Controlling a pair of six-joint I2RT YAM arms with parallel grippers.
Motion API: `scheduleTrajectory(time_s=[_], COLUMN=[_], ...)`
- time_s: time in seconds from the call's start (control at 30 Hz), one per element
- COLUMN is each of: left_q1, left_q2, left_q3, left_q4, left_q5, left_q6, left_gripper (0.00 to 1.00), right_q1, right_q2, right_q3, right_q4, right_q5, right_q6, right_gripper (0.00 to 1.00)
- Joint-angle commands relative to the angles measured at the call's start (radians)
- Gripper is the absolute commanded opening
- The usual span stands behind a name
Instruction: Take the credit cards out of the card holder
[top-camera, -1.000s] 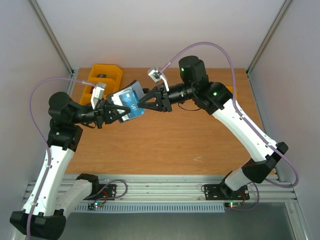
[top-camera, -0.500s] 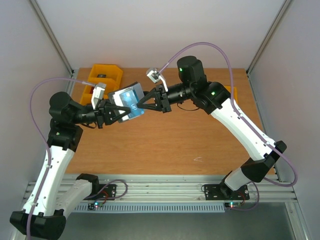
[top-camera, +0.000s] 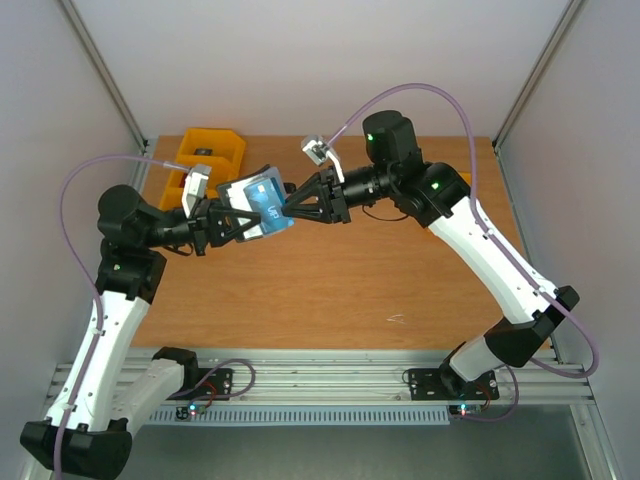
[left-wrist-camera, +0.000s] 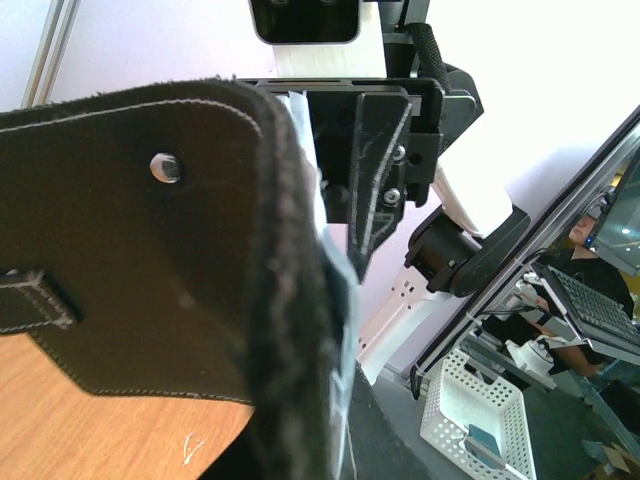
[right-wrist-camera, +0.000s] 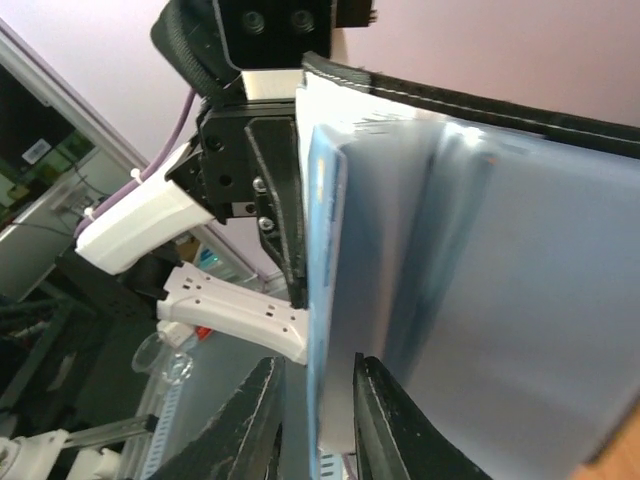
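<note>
Card holder (top-camera: 250, 193) hangs in the air, upper centre-left of the top view. We keep the left gripper (top-camera: 240, 222) clamped on it as a brace against the pull. The right gripper (top-camera: 291, 208) stands narrow astride a pale blue credit card (right-wrist-camera: 326, 260). We cannot tell if it pinches.

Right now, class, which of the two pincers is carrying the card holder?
The left pincer, shut on the black card holder. The right pincer only straddles the edge of the pale blue card sticking out of it.
</note>
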Motion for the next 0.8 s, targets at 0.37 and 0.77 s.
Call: scheduleTrajectory(time_s=[0.37, 0.77], left_q1=[-0.003, -0.007], left_q2=[-0.006, -0.007], left_q3=[-0.007, -0.018], left_q4=[0.173, 0.189], left_q5=[0.007, 0.017], left_q6=[-0.081, -0.078], left_gripper=[0.00, 0.00], right_q1=[-0.020, 0.050], right_q2=[-0.003, 0.074], right_q3=[0.032, 0.146], right_q4=[-0.047, -0.118], right_q5=[0.084, 0.120], right_q6=[-0.011, -0.056], right_gripper=[0.18, 0.13])
